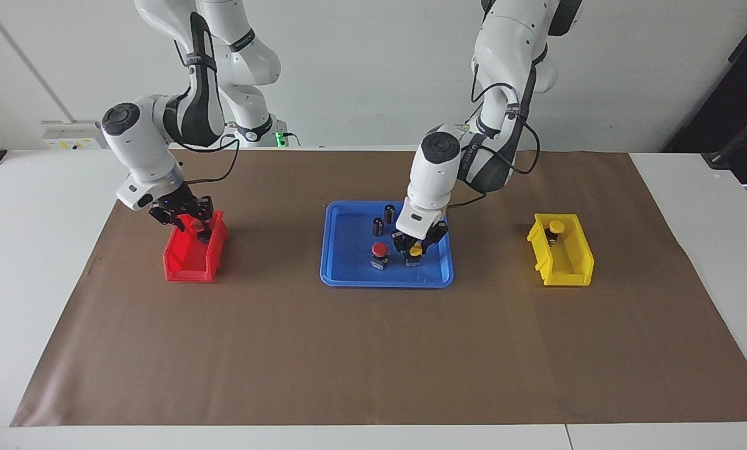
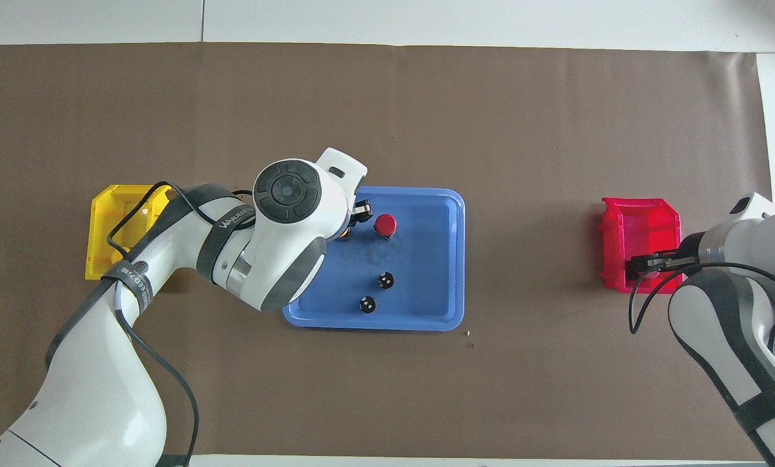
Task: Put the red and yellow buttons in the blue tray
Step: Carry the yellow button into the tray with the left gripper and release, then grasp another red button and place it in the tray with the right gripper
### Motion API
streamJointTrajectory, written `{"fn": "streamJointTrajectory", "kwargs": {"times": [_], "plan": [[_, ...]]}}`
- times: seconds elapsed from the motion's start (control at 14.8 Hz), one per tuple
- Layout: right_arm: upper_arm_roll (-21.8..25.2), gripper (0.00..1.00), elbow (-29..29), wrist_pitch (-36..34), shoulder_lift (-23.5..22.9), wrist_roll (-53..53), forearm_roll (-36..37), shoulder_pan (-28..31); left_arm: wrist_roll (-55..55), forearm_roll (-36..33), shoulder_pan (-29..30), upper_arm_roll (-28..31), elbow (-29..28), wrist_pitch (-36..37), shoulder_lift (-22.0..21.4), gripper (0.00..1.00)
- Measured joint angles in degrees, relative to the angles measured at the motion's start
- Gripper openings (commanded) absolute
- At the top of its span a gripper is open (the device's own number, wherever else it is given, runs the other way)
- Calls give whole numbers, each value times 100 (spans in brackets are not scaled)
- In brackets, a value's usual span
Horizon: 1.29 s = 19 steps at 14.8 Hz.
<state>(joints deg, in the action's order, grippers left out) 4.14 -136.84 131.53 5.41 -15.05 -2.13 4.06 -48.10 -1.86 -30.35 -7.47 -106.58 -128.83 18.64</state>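
Note:
The blue tray lies mid-table and also shows in the overhead view. One red button stands in it, also seen from above. My left gripper is low in the tray, letting go of a yellow button whose base is at the tray floor. My right gripper is down in the red bin, around a second red button. Another yellow button stands in the yellow bin. From above, the left arm hides most of the yellow button being let go.
Two dark cylinders stand in the tray, nearer to the robots than the buttons. The red bin is at the right arm's end and the yellow bin at the left arm's end. Brown paper covers the table.

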Motion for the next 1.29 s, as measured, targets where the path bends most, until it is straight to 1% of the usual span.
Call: {"fn": "streamJointTrajectory", "kwargs": {"times": [0.14,0.34,0.41,0.47,0.54,0.61,0.68,0.81,0.88,0.95,1.01,1.15,1.29], "plan": [[0,60,-29,1,0,-1,0,1,2,-8,-34,-4,135,336,-52,100],[-2,58,-89,28,0,-1,0,1,371,-56,61,59,626,1535,-416,100],[-2,54,-135,89,0,-1,0,1,704,-76,201,83,711,1838,-588,100],[-4,49,-188,159,0,-1,0,1,1141,-87,424,99,741,2077,-759,100],[-6,41,-224,197,0,-2,0,0,1587,-88,690,114,741,2250,-895,100],[-7,30,-245,219,1,-3,0,0,2035,-89,983,130,738,2388,-1000,100],[-8,25,-253,225,1,-5,0,-1,2478,-90,1289,142,735,2487,-1085,100],[-9,25,-240,215,4,-44,0,-1,3420,-90,1929,159,728,2662,-1231,100],[-9,25,-150,95,3,-149,0,-1,3902,-90,2284,166,696,2728,-1299,100],[-8,25,74,-241,-5,-235,0,-1,4252,-90,2598,174,592,2705,-1368,100],[-13,25,492,-794,-36,-272,0,-3,4480,-90,2874,177,391,2538,-1447,97],[-52,25,1637,-1991,-201,-233,-1,-69,4648,-90,3210,178,-187,1910,-1601,87],[-76,25,2761,-2887,-502,312,-15,-414,4661,-90,3292,172,-687,1490,-1697,83]]}}
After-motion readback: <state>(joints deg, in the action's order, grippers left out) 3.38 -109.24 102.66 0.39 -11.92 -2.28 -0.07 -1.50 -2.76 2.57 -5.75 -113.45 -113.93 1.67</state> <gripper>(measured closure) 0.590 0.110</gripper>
